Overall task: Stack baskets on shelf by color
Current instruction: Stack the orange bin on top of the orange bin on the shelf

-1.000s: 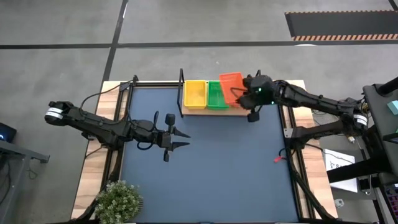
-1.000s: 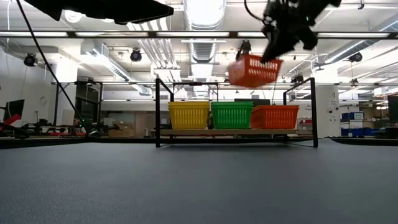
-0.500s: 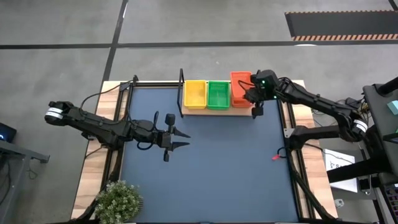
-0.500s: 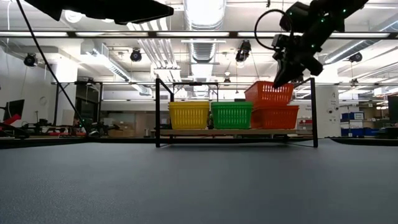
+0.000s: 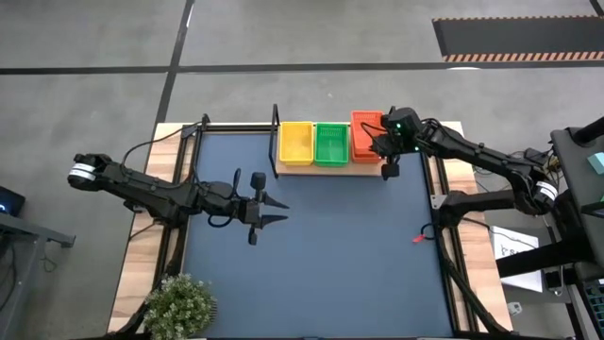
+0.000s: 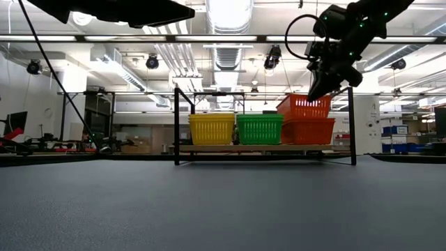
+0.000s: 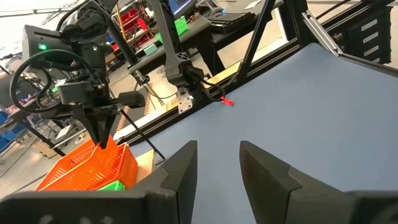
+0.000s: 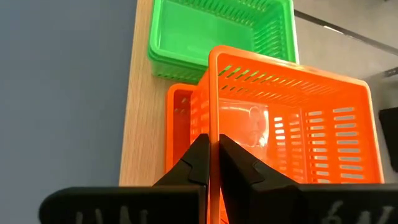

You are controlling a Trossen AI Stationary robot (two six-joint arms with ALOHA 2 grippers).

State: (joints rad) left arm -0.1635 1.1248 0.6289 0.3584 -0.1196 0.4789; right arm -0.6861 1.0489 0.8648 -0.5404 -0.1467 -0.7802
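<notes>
Red-orange plastic mesh basket [image 8: 292, 143], pinched by its near wall in the right gripper [image 8: 211, 165], sits tilted, partly nested in the red-orange basket [image 6: 306, 131] below, at the light wooden shelf's [image 5: 363, 169] right end; seating means straight down. Left gripper [image 7: 217, 165] idles mid-table, fingers apart. Stack depths hidden.

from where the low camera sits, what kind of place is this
Probably a robotics lab or industrial workshop. Behind the shelf the low view shows an open ceiling with exposed ducts and hanging lights, and other metal-framed work tables stand farther back.
</notes>
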